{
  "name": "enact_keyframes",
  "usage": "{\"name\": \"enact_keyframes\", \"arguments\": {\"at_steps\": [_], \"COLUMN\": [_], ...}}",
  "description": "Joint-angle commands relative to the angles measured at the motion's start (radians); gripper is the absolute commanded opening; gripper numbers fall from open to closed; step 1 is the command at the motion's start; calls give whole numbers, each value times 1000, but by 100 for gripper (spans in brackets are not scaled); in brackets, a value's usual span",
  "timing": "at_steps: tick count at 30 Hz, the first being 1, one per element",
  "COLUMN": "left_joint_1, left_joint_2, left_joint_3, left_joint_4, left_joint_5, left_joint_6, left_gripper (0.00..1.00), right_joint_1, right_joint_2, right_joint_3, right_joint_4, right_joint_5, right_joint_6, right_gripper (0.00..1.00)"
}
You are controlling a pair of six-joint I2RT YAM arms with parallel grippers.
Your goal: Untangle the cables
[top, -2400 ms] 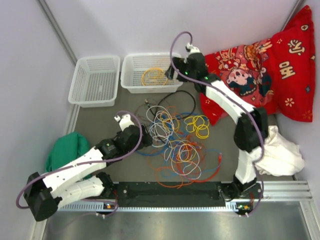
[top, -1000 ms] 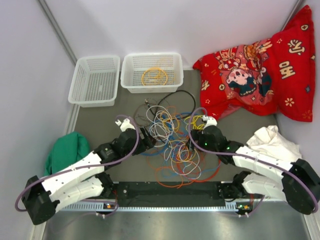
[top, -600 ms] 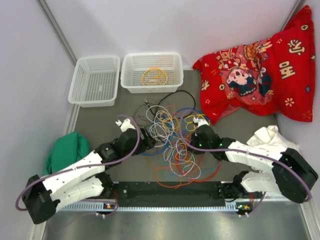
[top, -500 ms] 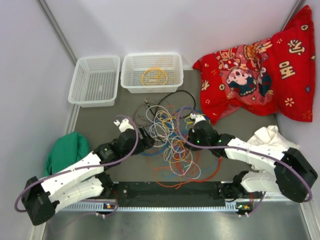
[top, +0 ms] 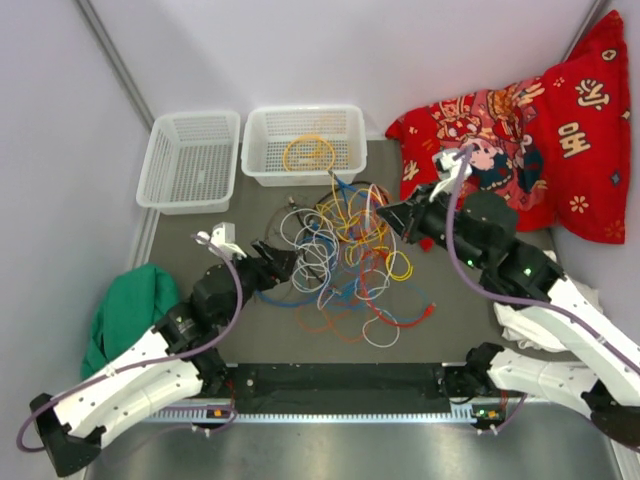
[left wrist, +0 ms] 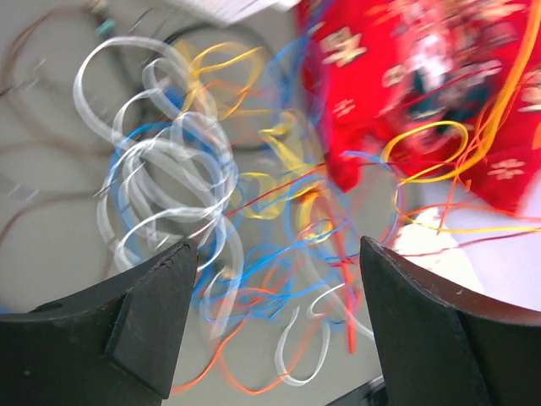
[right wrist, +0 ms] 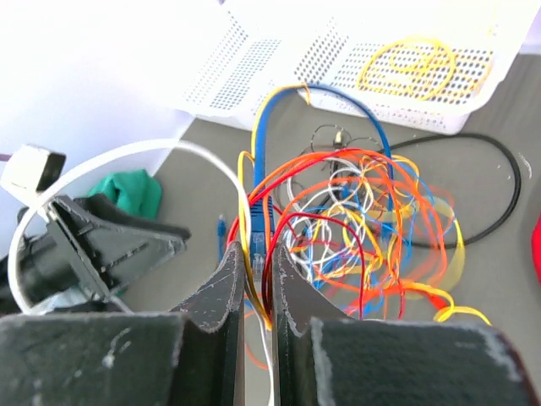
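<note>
Right gripper (right wrist: 258, 283) clamped on strands of the cables (top: 345, 250), the rest hanging just beyond it; left gripper (left wrist: 279, 262), jaws apart, heap close ahead, should pin loops during a slow pull

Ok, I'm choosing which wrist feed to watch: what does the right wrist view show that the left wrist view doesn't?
Only the right wrist: the right gripper shut on blue, orange and yellow cables, a yellow coil in a white basket, and the green cloth. Only the left wrist: strands crossing the red cloth, seen between the open left gripper. Both: the same tangle on the grey table.
</note>
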Motion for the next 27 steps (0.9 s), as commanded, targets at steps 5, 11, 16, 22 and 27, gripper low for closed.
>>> {"name": "enact_keyframes", "arguments": {"at_steps": [5, 11, 16, 22, 27], "left_joint_1": [-2, -2, -2, -5, -5], "left_joint_2": [-31, 132, 307, 417, 488], "left_joint_3": [-154, -140, -94, -36, -8], "left_joint_4": [536, 755, 885, 939, 991], "left_joint_5": [185, 348, 466, 505, 515], "left_joint_6": [118, 152, 189, 255, 279], "left_gripper": [76, 70, 66, 62, 62], "right_joint_1": [11, 9, 11, 11, 11], "right_joint_2": [-103, -132, -128, -141, -140], "right_joint_3": [16, -13, -21, -21, -13], "right_joint_4": [-36, -36, -19, -19, -21], "right_joint_5": [-82, -104, -205, -230, -257], "right_joint_6": [99, 160, 205, 231, 242], "right_gripper": [0, 0, 0, 0, 0]}}
